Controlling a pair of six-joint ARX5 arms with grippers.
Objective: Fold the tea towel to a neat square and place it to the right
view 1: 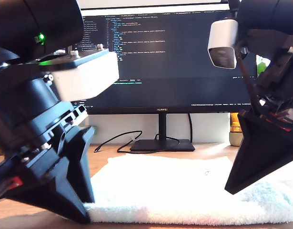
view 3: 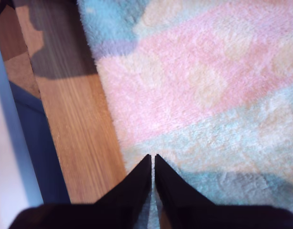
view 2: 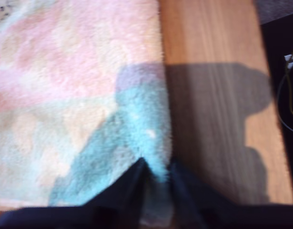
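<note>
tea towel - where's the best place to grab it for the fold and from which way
Take the tea towel by its edge, at the corners, coming down from above: it lies flat on the wooden table, so only the rim offers a lip to pinch. My first gripper already has the mint-green edge between its jaws; my second gripper sits nearly shut at the towel's other side edge.

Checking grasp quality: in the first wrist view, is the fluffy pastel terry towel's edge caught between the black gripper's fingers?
Yes: my first gripper has a fold of the fluffy mint-and-pink terry towel's edge pinched between its black fingers, beside the wooden tabletop.
</note>
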